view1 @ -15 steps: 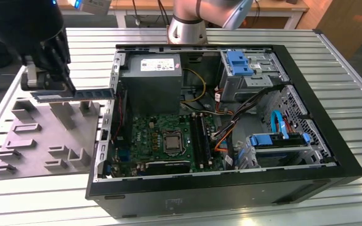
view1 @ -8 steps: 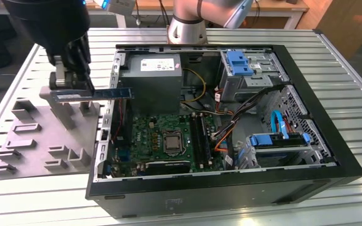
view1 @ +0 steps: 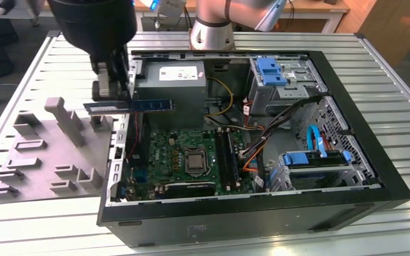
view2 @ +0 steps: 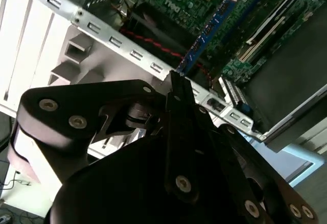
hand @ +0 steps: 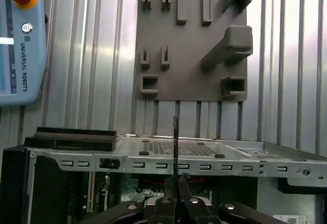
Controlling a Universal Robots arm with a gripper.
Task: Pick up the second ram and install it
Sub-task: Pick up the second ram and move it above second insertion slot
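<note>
My gripper (view1: 112, 99) hangs over the open computer case's wall on the exterior view's left, shut on a blue ram stick (view1: 152, 105). The stick is held level, and its free end reaches over the motherboard (view1: 169, 154). In the second wrist view the ram stick (view2: 210, 28) runs out from the gripper (view2: 177, 83) above the green board. Seen edge-on in the first wrist view, the ram stick (hand: 175, 142) rises as a thin line from the gripper (hand: 175, 189). The long black memory slots (view1: 226, 153) lie beside the processor socket (view1: 194, 161).
A grey slotted holder plate (view1: 48, 154) lies on the ribbed table beside the case (view1: 247, 216). Inside the case are the power supply (view1: 169, 80), loose cables (view1: 262, 133) and blue-tabbed drive cages (view1: 280, 74). A teach pendant (hand: 20, 40) lies on the table.
</note>
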